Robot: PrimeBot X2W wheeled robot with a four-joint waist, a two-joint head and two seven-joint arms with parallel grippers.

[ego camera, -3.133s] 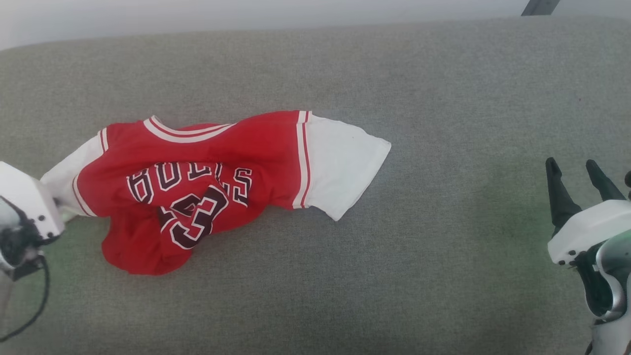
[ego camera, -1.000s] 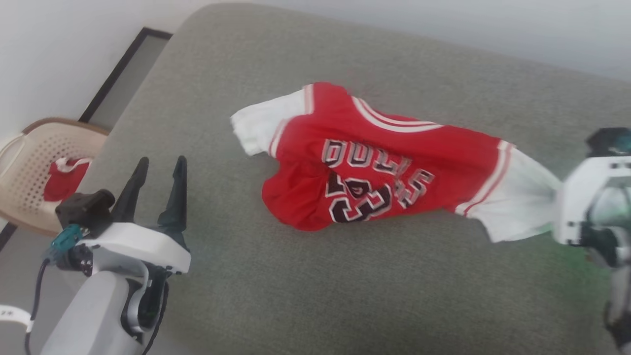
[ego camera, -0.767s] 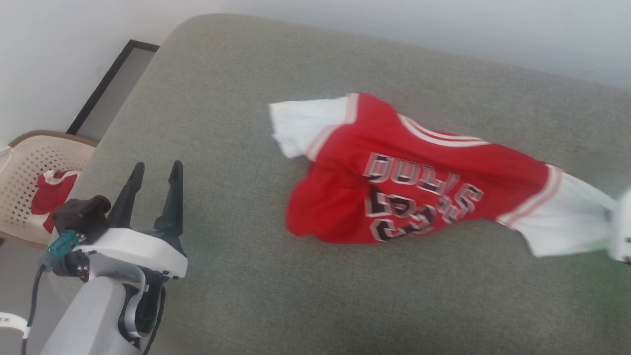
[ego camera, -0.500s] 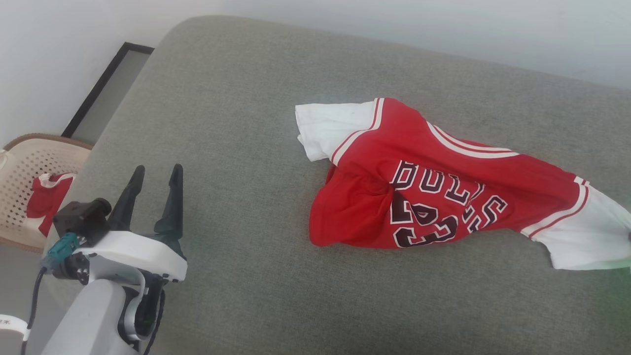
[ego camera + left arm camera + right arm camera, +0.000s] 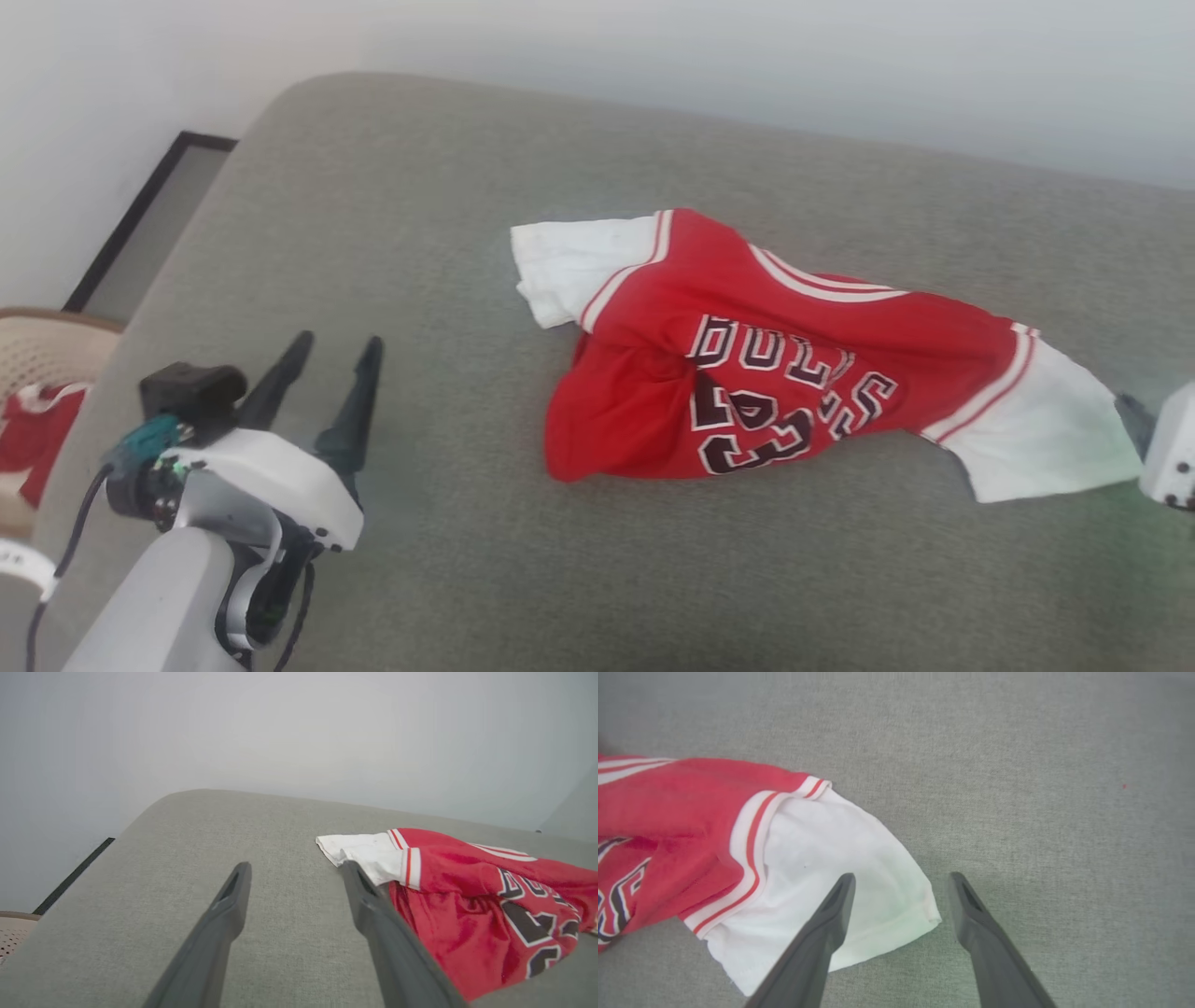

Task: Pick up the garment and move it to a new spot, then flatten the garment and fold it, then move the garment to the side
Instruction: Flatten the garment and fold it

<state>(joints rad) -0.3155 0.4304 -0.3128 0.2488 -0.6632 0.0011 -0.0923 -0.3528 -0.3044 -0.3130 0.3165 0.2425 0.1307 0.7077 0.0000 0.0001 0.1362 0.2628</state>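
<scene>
- The garment (image 5: 794, 373) lies crumpled on the grey upholstered surface (image 5: 420, 187). Its lettering and number face up, its striped collar trim points toward the pale wall (image 5: 653, 56), and its lower part is bunched under the print.
- The right tool (image 5: 901, 876) hangs over the hem of one white sleeve (image 5: 822, 858). Its two fingers are spread wide and grip nothing.
- In the right wrist view one finger stands in front of that sleeve. The other is over bare upholstery just beside the hem corner. The second does not touch the cloth; whether the first does cannot be told.
- The left tool (image 5: 338, 341) is also spread wide and empty. It is over bare upholstery near the surface's left edge, well apart from the garment.
- The left wrist view puts the other white sleeve (image 5: 364, 851) right behind one fingertip. The head view shows bare upholstery between the tool and that sleeve.
- The head view alone takes in the whole garment, from sleeve to sleeve.
- At its right edge the head view gives a piece of the right tool's white housing and a dark finger beside the sleeve. The spread of the fingers is plain in the right wrist view.
- At the left of the head view a beige perforated basket (image 5: 56, 322) holds a red cloth (image 5: 33, 439). The left wrist view catches a corner of the basket.
</scene>
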